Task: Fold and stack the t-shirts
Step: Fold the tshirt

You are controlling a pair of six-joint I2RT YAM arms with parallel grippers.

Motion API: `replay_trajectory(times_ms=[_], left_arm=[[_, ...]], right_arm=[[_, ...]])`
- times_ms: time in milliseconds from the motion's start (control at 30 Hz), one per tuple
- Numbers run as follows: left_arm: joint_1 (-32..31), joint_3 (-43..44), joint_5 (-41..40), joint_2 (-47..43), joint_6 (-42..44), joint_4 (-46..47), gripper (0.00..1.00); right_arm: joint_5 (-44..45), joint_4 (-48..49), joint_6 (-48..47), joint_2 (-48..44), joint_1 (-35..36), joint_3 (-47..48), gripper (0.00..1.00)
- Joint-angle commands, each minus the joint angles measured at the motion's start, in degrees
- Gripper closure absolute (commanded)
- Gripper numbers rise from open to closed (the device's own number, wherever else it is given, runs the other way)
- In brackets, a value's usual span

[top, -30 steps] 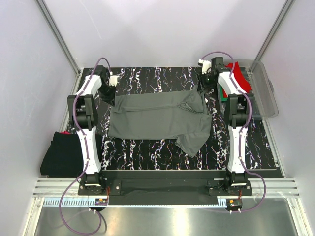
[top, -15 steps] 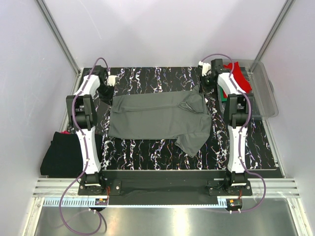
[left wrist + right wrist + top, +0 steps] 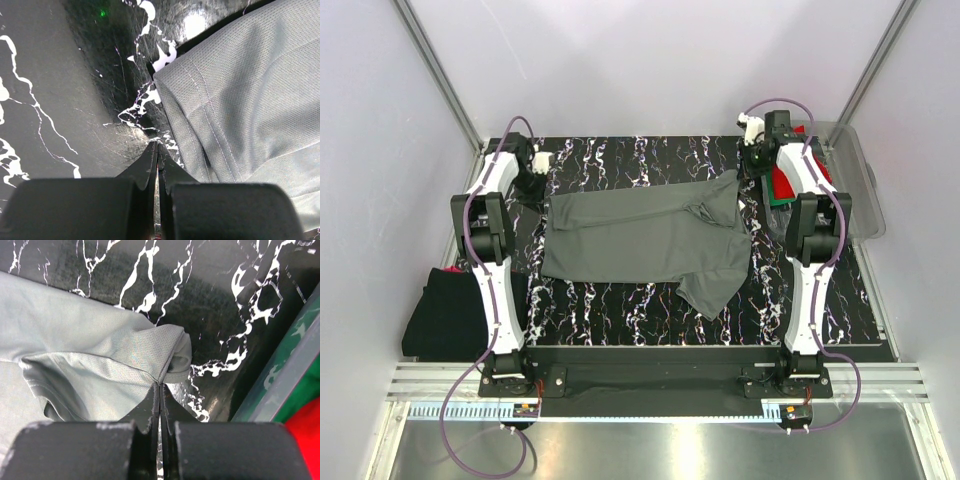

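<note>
T-shirt (image 3: 90, 350) pinched in right fingers (image 3: 143, 412), left fingers (image 3: 141, 169) closed beside it

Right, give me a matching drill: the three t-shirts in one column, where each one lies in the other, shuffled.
Things:
1. dark grey t-shirt
2. black t-shirt
3. red t-shirt

Places:
A. inside the clear plastic tub
B. spread on the marbled table
C. on the table's front left corner

Pairs: 1-B; 2-C; 3-A
</note>
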Motion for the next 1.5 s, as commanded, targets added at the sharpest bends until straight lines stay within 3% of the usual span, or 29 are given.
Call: replay_trajectory(times_ms=[0,233,267,333,433,733,1033,1467], left_arm=[[0.5,3.1,-0.3,-0.4,-0.1,1.3,1.00],[-0.5,3.8,5.6,-2.6,-0.1,0.8,1.00],[-0.7,3.8,6.0,-2.6,-0.2,0.7,1.00],[-1.1,3.6,7.2,-2.2,-0.4,0.1,0.92],[-1.7,2.7,8.6,-2.3,-0.4,-0.2,0.80],[-4.5,-0.1,8.6,-7.5,0.3,-0.5,0.82],[-6.5,-3.4,8.6,-6.2,0.0,-0.8,0.84],[-2.2,0.6,5.7,0.8,0.9,-0.9,0.91]], right_arm=[[1.5,0.0,0.6,-4.2,0.1,-1.7,0.99],[0.9,0.0,1.1,-4.4,0.4,-3.5,0.91],[1.5,0.0,1.0,-4.5,0.5,-3.7,0.77],[1.9,0.0,1.1,-4.4,0.4,-3.7,0.64],[2.3,0.1,1.1,-5.0,0.5,-3.3,0.55],[0.9,1.1,0.7,-8.3,1.6,-2.3,0.54],[-7.3,0.5,1.9,-3.8,4.3,-1.1,0.55],[-2.1,0.5,0.9,4.9,6.2,4.0,0.55]])
